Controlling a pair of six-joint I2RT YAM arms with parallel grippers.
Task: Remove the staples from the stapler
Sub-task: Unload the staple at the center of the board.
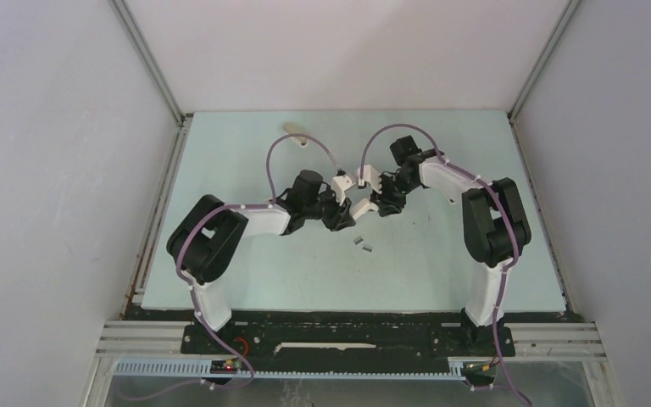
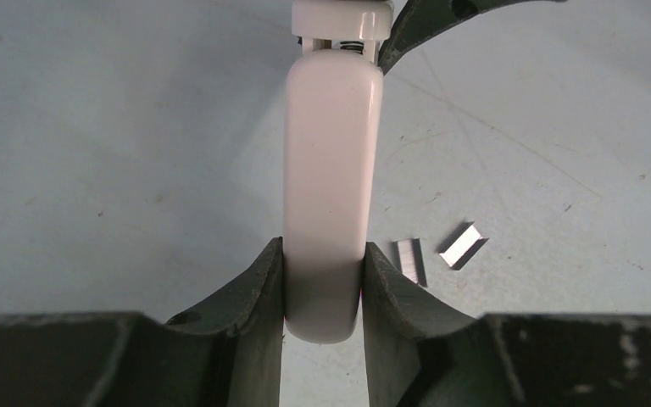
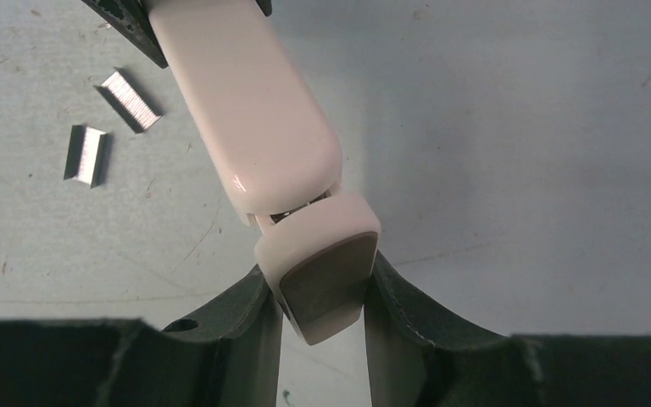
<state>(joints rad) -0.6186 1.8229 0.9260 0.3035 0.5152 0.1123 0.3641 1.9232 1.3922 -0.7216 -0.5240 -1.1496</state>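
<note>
Two robot arms meet over the middle of a pale, lightly scuffed table (image 1: 246, 271) and hold a white stapler (image 2: 332, 153) between them. The left gripper (image 2: 322, 264) has dark, matt, curved fingers, and they are clamped on the rounded end of the stapler's smooth, glossy plastic body. The right gripper (image 3: 322, 278) is clamped on the stapler's blunter end piece, which has a dull grey pad on its face. A small coiled spring (image 2: 349, 47) shows at the joint between the two parts. The staples (image 2: 410, 260) are out on the table. They are two short, silvery, finely ribbed metal blocks, lying near each other without touching, just beside the stapler and on the side nearer the arm bases. One shows its hollow, channel-shaped side.
</note>
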